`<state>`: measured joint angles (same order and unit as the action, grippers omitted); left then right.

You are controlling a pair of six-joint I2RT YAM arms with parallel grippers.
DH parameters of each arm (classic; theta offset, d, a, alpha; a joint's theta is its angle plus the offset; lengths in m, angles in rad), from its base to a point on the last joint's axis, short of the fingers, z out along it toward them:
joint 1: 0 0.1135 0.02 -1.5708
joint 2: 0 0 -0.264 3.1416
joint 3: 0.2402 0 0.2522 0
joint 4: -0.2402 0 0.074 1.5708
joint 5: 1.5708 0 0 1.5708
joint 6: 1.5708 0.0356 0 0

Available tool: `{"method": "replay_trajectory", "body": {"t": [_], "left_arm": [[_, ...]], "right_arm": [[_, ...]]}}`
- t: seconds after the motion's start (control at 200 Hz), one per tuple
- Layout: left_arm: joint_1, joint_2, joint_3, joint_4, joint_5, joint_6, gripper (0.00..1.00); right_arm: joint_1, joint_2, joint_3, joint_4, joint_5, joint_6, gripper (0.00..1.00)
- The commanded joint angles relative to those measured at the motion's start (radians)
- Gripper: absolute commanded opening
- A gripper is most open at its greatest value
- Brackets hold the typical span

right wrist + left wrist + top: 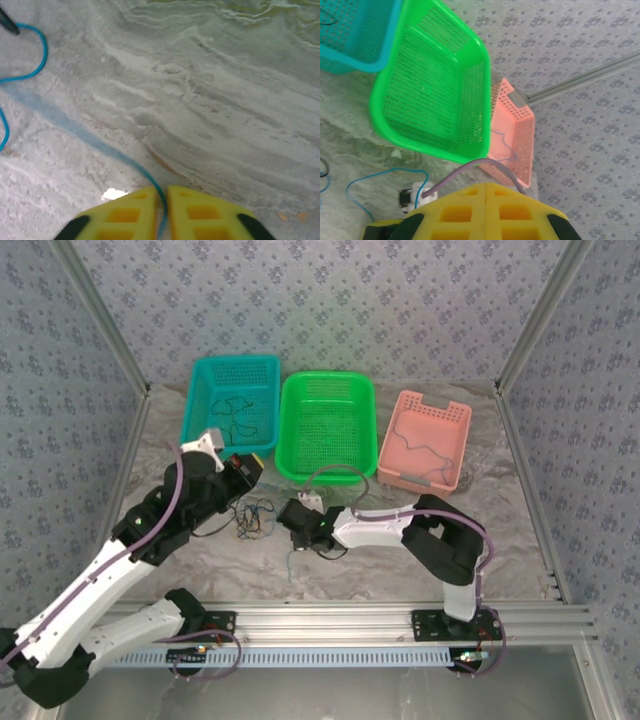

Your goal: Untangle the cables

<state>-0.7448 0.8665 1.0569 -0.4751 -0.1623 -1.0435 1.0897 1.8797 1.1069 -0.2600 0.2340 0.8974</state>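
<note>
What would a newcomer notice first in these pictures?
A bright teal basket, a green basket and a pink basket stand in a row at the far side. Nearer, the right end effector is shut on a blue cable, beside a tangle of cables.
</note>
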Motion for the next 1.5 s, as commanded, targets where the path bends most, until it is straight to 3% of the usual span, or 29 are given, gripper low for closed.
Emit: {"method": "replay_trajectory", "body": {"t": [0.0,0.18,0.35,0.465,0.625,0.949,1.119,1.284,1.319,1.369,1.414,1.454,1.499], "left_arm": [[0.012,0.054,0.079,0.017,0.076,0.068,0.0],[0.027,0.204,0.213,0.108,0.182,0.134,0.0],[0.028,0.393,0.318,0.294,0.317,0.147,0.0],[0.028,0.536,0.394,0.445,0.376,0.154,0.0],[0.023,0.8,0.597,0.558,0.444,0.173,0.0],[-0.001,1.331,1.076,0.539,0.457,0.292,0.0],[-0.017,1.575,1.414,0.446,0.451,0.322,0.0],[-0.015,1.865,1.868,0.325,0.437,0.291,0.0],[-0.012,1.905,1.912,0.333,0.442,0.271,0.16],[-0.006,1.929,1.918,0.353,0.458,0.251,0.58],[-0.004,1.929,1.914,0.34,0.468,0.255,0.85],[-0.008,1.921,1.914,0.309,0.478,0.279,0.97],[-0.012,1.904,1.914,0.265,0.472,0.313,0.99]], "right_arm": [[-0.014,0.068,-0.003,0.074,0.0,-0.023,0.0],[-0.025,-0.162,-0.159,0.14,0.086,-0.012,0.0],[-0.085,-0.374,-0.2,0.04,0.098,-0.074,0.0],[-0.181,-0.516,-0.228,-0.017,0.056,-0.123,0.0],[-0.387,-0.644,-0.216,-0.093,-0.111,-0.232,0.0],[-0.838,-0.588,-0.146,-0.119,-0.41,-0.386,0.0],[-0.964,-0.499,-0.107,-0.099,-0.49,-0.415,0.0],[-1.037,-0.416,-0.069,-0.092,-0.52,-0.418,0.0],[-1.049,-0.401,-0.067,-0.085,-0.521,-0.412,0.0],[-1.07,-0.383,-0.063,-0.076,-0.525,-0.403,0.0],[-1.085,-0.36,-0.054,-0.075,-0.525,-0.396,0.0],[-1.099,-0.337,-0.041,-0.076,-0.531,-0.392,0.0],[-1.109,-0.31,-0.024,-0.077,-0.542,-0.386,0.0]]}}
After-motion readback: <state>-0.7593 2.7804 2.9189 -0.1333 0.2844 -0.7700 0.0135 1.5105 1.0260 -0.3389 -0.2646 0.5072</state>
